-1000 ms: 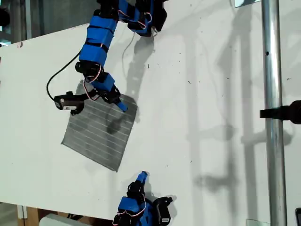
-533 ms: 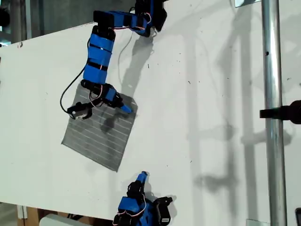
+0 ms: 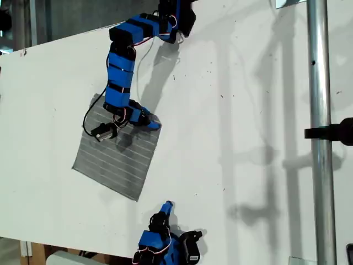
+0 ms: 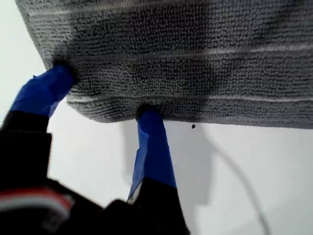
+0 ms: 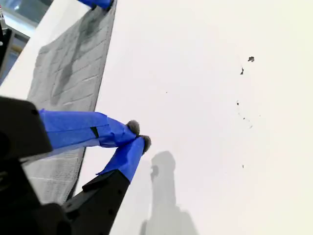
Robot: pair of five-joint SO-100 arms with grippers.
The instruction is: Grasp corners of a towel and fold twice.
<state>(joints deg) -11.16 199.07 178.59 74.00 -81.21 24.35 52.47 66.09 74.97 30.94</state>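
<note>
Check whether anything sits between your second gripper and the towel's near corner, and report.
Nothing visible does. My second gripper hangs shut over bare white table, apart from the towel, and only bare tabletop lies between them. My first gripper is already at the towel's far corner, jaws open around its edge.

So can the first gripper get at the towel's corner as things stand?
Probably yes: my first gripper sits open right at the towel, jaws touching its edge by the corner; nothing blocks it.

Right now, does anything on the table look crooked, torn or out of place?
Nothing looks damaged or spilled. The towel lies flat but skewed to the table edges. My first gripper is open at one corner.
</note>
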